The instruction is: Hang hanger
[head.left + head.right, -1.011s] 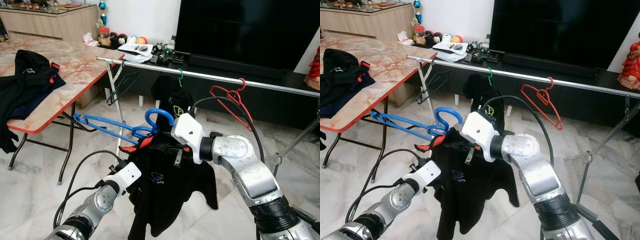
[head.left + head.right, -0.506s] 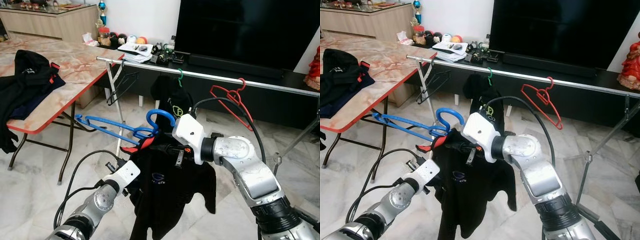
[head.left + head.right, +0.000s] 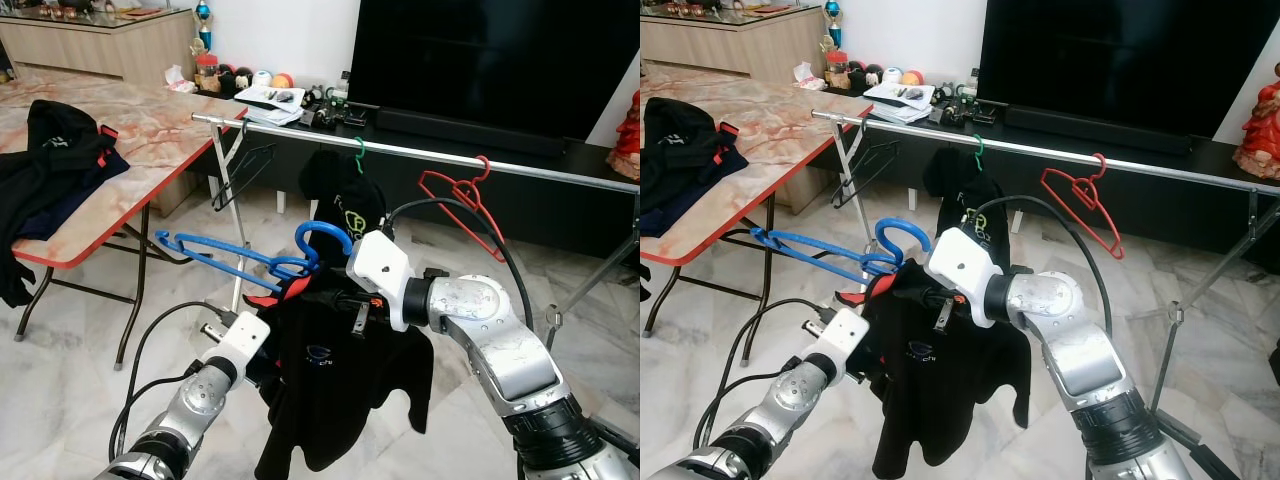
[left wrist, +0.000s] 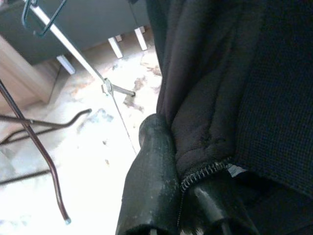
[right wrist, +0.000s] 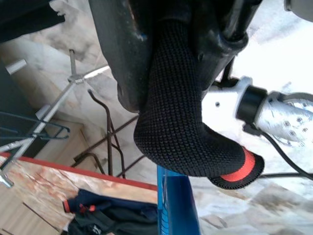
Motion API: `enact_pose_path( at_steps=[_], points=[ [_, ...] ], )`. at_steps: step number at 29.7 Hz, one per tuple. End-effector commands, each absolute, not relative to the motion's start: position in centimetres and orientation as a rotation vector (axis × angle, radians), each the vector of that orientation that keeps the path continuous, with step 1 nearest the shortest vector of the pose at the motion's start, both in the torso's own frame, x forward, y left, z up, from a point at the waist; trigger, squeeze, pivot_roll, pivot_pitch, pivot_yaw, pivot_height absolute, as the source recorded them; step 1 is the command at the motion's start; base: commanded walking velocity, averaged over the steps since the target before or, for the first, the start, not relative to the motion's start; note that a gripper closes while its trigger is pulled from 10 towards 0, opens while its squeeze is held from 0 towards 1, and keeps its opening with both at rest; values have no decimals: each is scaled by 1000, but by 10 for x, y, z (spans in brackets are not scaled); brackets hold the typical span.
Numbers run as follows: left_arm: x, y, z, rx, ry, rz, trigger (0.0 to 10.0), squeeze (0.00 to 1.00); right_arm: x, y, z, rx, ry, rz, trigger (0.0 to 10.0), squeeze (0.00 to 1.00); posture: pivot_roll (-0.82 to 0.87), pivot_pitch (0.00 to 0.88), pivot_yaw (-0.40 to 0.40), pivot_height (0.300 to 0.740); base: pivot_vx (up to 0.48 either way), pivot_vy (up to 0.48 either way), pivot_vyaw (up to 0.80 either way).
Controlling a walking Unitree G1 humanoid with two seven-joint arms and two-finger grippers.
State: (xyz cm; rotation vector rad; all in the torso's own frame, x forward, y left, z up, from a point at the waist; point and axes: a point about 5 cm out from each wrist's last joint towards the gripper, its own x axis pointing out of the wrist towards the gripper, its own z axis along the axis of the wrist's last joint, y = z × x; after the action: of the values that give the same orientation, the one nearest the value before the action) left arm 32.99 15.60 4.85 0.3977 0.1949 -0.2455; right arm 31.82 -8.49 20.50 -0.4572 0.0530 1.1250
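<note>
Your right gripper (image 3: 340, 298) was clamped on the collar of the black shirt (image 3: 335, 375), at the neck of the blue hanger (image 3: 245, 258), holding both in the air short of the rail (image 3: 420, 152). Your left gripper (image 3: 268, 368) was closed on a fold of the same shirt lower down; in the left wrist view its two black fingers (image 4: 151, 191) pinched the hem between them. The hanger's hook curled upward, below the rail and not on it, and its long arm stuck out toward the marble-topped table (image 3: 150, 130).

You had three other hangers on the rail: one black (image 3: 245, 172) near the left end, one green-hooked (image 3: 360, 148) carrying a dark garment (image 3: 345, 200), and one red (image 3: 465, 200). One pile of dark clothes (image 3: 50, 170) lay on the table. One large television (image 3: 490, 60) stood behind the rail.
</note>
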Motion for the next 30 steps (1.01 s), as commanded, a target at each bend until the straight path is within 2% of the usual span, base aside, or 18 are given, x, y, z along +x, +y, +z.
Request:
enact_pose_path(
  at_steps=[1, 8, 12, 17, 22, 25, 30],
  points=[
    [327, 159, 44, 340, 231, -240, 0, 0, 327, -105, 200, -435, 70, 1046, 0, 0, 102, 30, -64, 740, 0, 0, 0],
    [325, 163, 41, 256, 257, -236, 0, 0, 335, -146, 179, -383, 162, 929, 0, 0, 100, 31, -62, 740, 0, 0, 0],
    [324, 165, 40, 227, 268, -232, 0, 0, 333, -151, 178, -315, 135, 942, 0, 0, 98, 33, -59, 740, 0, 0, 0],
    [323, 168, 39, 200, 282, -234, 0, 0, 317, -159, 179, -41, 17, 1105, 0, 0, 104, 32, -57, 740, 0, 0, 0],
    [323, 170, 39, 196, 287, -243, 0, 0, 299, -171, 172, 126, 23, 1261, 0, 0, 106, 31, -57, 740, 0, 0, 0],
    [323, 171, 39, 195, 291, -246, 0, 0, 287, -180, 158, 76, 108, 1340, 0, 0, 108, 32, -55, 740, 0, 0, 0],
    [321, 172, 38, 192, 300, -253, 0, 0, 282, -206, 120, -273, 388, 1303, 0, 0, 106, 33, -50, 740, 0, 0, 0]
  ],
)
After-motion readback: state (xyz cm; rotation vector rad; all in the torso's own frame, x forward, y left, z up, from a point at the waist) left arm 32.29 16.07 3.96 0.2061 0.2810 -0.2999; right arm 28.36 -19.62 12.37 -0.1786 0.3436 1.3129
